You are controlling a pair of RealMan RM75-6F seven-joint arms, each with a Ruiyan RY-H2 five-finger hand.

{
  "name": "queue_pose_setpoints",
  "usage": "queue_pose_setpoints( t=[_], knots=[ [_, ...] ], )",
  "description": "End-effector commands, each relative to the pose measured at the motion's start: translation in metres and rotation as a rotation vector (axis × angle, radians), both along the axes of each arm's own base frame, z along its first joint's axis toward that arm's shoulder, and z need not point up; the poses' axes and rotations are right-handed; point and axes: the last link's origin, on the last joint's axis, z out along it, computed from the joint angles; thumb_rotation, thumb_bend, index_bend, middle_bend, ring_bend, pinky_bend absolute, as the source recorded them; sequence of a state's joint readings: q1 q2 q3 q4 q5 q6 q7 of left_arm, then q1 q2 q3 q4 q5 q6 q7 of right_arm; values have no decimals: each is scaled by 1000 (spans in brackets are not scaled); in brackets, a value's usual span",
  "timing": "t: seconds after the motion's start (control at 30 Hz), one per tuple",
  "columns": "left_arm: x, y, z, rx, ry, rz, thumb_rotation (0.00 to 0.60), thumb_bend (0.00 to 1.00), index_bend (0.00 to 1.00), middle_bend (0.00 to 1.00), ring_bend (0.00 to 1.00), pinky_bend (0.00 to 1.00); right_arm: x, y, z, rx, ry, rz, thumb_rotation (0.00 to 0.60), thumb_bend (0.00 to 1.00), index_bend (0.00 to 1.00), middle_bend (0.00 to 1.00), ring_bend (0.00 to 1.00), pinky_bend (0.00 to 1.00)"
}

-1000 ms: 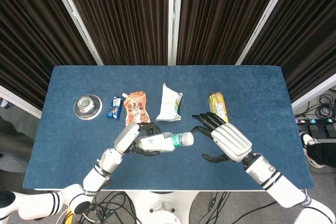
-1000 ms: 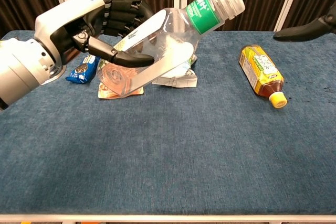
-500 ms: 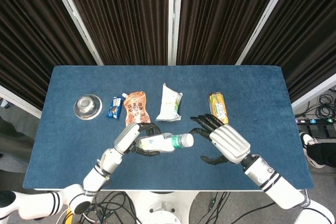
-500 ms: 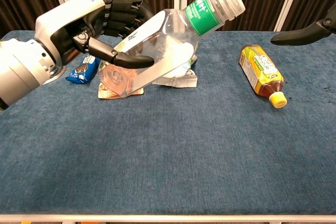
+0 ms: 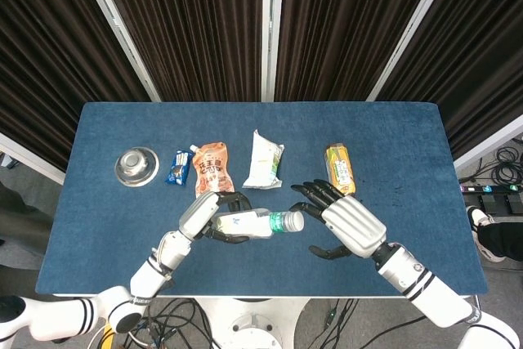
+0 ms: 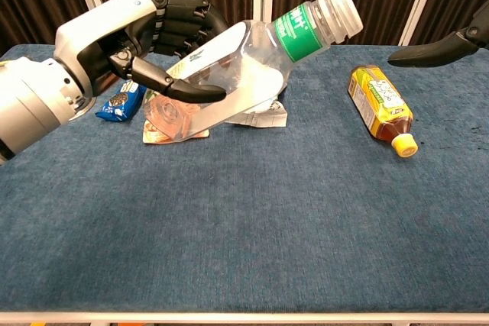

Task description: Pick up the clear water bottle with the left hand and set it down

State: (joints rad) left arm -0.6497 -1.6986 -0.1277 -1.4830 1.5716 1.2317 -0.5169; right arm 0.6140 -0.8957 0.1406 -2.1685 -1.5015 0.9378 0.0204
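The blue tabletop (image 5: 106,226) is the biggest thing here, cloth-covered, with dark curtains (image 5: 196,30) hanging behind it.

Next down in size are the two arms coming in from the near edge. The left robot hand (image 5: 214,217) is wrapped around the body of the clear water bottle (image 5: 260,222), with the thumb (image 6: 187,90) across the front of the plastic and the black fingers (image 6: 179,22) curled round the back. The chest view shows the bottle lifted off the tabletop and tilted, with its white cap (image 6: 341,9) up and pointing toward the right side and its green label just below the cap. It sits roughly mid-table, close to the near edge, in front of the snack packs.

The right robot hand (image 5: 339,222) is just beside the cap end of the bottle, fingers spread apart and holding nothing. From the head view I can't tell whether a fingertip actually touches the cap. In the chest view its dark thumb (image 6: 432,51) pokes in at the right edge and more dark fingers show at the top, behind the cap.

Smaller stuff sits in a row further back. There's a yellow tea bottle (image 6: 380,108) lying on its side with a yellow cap, a white-green snack bag (image 5: 264,160), an orange pouch (image 5: 212,165), a metal bowl (image 5: 136,165) off to the far left, and a little blue cookie packet (image 5: 178,167) between the bowl and the pouch.
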Motion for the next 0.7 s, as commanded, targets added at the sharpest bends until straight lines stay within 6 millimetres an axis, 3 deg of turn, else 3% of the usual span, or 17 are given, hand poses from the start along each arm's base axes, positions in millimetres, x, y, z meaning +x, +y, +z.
queue_pose_setpoints(
  t=[0.03, 0.7],
  knots=[
    [0, 0, -1, -3, 4, -1, 600, 251, 667, 625, 555, 535, 1, 1, 0, 2, 0, 5, 580, 162, 251, 45, 0, 0],
    [-1, 0, -1, -9, 6, 5, 600, 251, 667, 625, 555, 535, 1, 0, 6, -37, -46, 19, 579, 162, 252, 50, 0, 0]
  ],
)
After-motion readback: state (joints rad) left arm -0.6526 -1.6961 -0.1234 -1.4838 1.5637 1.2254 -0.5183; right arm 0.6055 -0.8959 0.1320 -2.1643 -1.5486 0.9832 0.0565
